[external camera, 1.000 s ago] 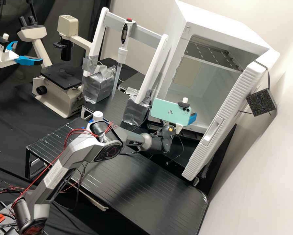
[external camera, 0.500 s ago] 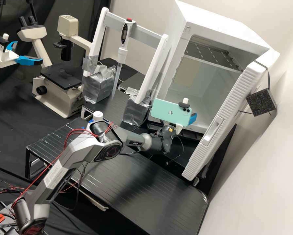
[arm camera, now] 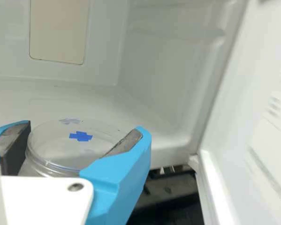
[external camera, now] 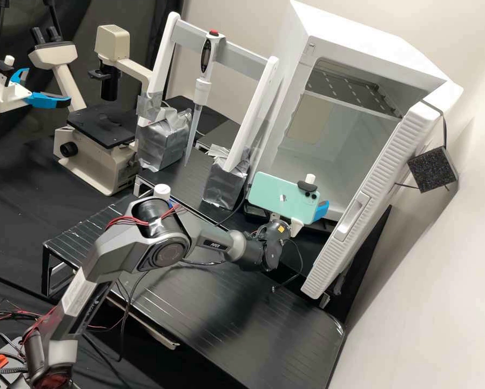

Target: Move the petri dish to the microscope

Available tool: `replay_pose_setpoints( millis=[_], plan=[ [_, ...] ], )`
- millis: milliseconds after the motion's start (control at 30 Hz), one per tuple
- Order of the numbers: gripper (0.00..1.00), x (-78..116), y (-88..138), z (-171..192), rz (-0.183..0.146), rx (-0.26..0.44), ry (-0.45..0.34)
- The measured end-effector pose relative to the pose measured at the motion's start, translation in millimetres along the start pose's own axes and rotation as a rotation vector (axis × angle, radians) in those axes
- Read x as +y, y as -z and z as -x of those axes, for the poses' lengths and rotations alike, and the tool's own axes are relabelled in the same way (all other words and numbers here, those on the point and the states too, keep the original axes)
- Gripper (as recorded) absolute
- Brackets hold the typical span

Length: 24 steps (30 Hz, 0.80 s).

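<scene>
Gripper [arm camera: 85, 127] and arm are moving slightly lower and back at the white cabinet [external camera: 377, 51], the blue fingers are holding the petri dish [arm camera: 60, 144] by its opening, and careless swinging may be risking a knock against the cabinet's open door [external camera: 380, 181].

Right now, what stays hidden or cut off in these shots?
- Wrist view: part of the petri dish, behind the hand.
- High view: part of the incubator's opening, behind the phone.
- High view: part of the microscope, behind a wrapped stand foot.
</scene>
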Motion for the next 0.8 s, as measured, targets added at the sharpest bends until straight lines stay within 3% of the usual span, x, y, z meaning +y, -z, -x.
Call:
replay_pose_setpoints(
  millis=[567, 700, 800],
  plan=[
    [0.00, -4.5, -5.4, 93.4, -0.075, 0.097, -0.049],
    [0.00, -10.9, 0.5, 125.3, -0.094, 0.069, -0.052],
    [0.00, -13.8, 10.3, 147.0, -0.090, 0.052, -0.056]
  ],
)
